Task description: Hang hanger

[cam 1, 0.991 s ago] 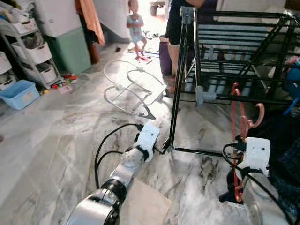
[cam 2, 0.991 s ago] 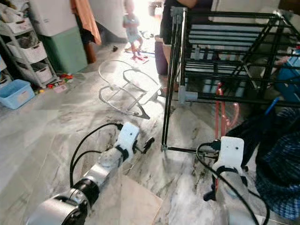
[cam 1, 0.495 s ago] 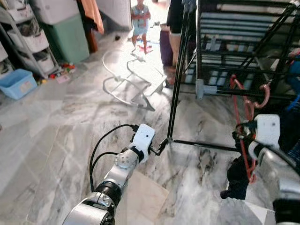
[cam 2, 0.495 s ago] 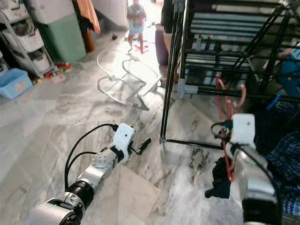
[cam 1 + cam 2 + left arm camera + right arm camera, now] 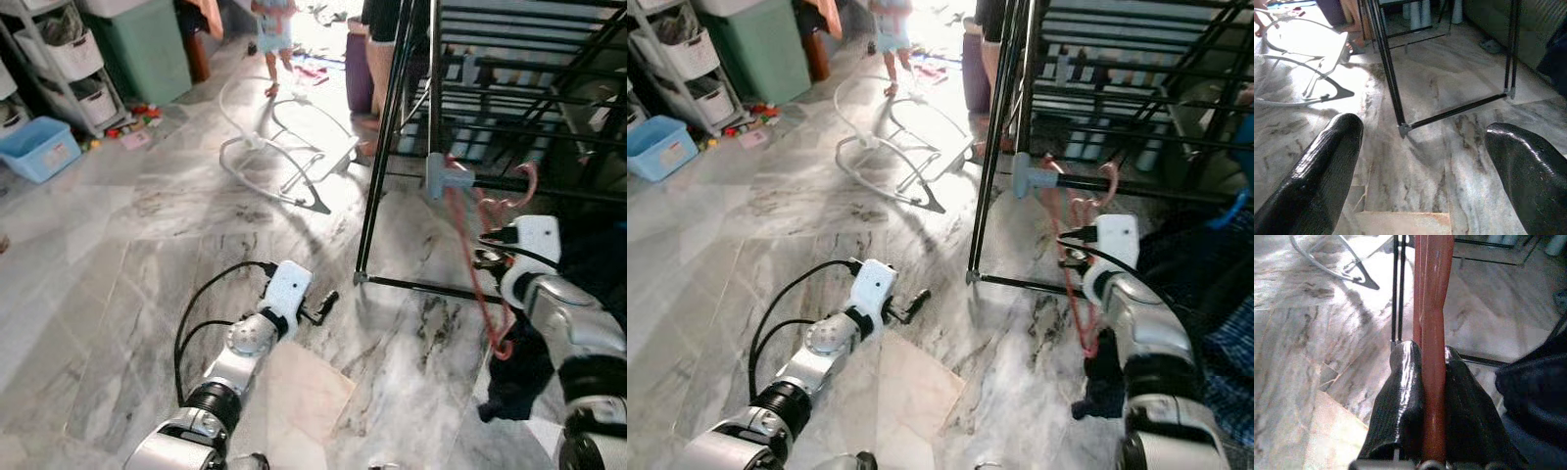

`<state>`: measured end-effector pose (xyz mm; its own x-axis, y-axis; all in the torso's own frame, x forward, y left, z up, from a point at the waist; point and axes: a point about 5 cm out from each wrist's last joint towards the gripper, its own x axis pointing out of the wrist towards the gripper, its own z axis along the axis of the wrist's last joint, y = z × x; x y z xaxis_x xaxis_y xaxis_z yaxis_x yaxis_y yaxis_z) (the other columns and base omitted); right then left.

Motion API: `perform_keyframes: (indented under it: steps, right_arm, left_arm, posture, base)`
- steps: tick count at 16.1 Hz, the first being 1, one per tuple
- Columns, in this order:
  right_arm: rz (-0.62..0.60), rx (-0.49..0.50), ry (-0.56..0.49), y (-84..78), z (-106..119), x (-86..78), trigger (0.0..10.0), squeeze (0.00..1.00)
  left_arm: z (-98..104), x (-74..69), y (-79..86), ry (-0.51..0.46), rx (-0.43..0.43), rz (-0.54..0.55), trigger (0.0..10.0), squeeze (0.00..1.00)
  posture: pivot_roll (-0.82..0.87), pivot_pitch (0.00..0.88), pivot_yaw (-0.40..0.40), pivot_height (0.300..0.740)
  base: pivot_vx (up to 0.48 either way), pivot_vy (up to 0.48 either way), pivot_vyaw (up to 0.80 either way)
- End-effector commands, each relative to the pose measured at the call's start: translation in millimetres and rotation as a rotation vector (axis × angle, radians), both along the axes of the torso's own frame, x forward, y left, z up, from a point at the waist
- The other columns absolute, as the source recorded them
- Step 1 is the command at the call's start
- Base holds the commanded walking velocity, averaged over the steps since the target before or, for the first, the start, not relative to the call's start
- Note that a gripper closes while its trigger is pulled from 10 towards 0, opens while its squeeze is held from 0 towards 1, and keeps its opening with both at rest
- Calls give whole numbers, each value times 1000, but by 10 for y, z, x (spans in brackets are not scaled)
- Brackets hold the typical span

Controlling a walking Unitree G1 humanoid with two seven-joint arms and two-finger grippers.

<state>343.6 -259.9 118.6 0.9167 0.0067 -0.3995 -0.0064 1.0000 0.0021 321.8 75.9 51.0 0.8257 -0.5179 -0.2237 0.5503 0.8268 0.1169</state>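
Left eye view, from left to right: a blue tub (image 5: 37, 149) and shelving with white bins (image 5: 67, 61) sit at the upper left of the frame, beside a green cabinet (image 5: 145, 49). A small person (image 5: 272, 27) stands at the top centre, above a white wire frame (image 5: 284, 162) lying on the marble floor (image 5: 108, 255).

Low in the centre, the left end effector (image 5: 326, 305) hovers over the floor near the foot of the black drying rack (image 5: 387, 147). In the left wrist view its two fingers (image 5: 1322, 171) are spread wide apart, released, with nothing between them.

At the right of the frame, the right end effector (image 5: 1075, 257) is clenched on the hanger (image 5: 477, 264). The right wrist view shows both fingers (image 5: 1400, 401) pressed against its reddish bars (image 5: 1434, 347), which run straight along the fingers. The hanger is thin, salmon-red plastic. Its long axis runs steeply, from the grey rack joint (image 5: 446, 178) at upper centre-right down to a hooked corner (image 5: 502, 348) lower right. Its curved hook (image 5: 527, 186) points up, close under the rack's horizontal bar (image 5: 549, 188); whether it touches cannot be told. A dark garment (image 5: 519, 377) is behind the lower end, separate from it.
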Motion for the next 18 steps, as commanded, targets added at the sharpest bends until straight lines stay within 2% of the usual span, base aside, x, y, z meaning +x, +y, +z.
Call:
perform_keyframes:
  steps: [1, 7, 8, 12, 14, 16, 18]
  right_arm:
    - [19, 3, 38, 41, -59, 31, 10000, 0]
    - [37, 18, 88, 73, -209, 32, 10000, 0]
    - [24, 14, 84, 40, -222, 9, 10000, 1000]
    - [4, -5, 24, 12, -183, -36, 10000, 1000]
    - [15, -45, -16, 46, -185, -115, 10000, 1000]
    - [-20, -77, -96, 48, -75, -230, 10000, 1000]
    - [-33, -86, -123, 55, -34, -279, 10000, 1000]
  left_arm:
    - [-25, -22, 22, 7, 15, -1, 10000, 0]
    - [-38, -46, 29, 12, 17, 6, 10000, 0]
    - [-30, -41, -7, 15, 16, 2, 10000, 0]
    - [-13, -33, -60, 17, 8, 0, 10000, 0]
    - [-10, -34, -86, 19, 3, 0, 10000, 0]
    - [-4, -29, -119, 21, -6, 4, 10000, 0]
    - [-2, -26, -144, 24, -9, 4, 10000, 0]
  posture:
    - [-8, 194, 9, 740]
    - [-12, 197, 7, 740]
    - [-18, 192, 8, 740]
    - [-31, 181, 7, 740]
    - [-38, 170, 5, 740]
    - [-48, 159, 2, 740]
    - [-57, 148, 2, 740]
  base:
    - [0, 0, 0]
    - [0, 0, 0]
    - [0, 0, 0]
    - [0, 0, 0]
    - [0, 0, 0]
    - [0, 0, 0]
    - [0, 0, 0]
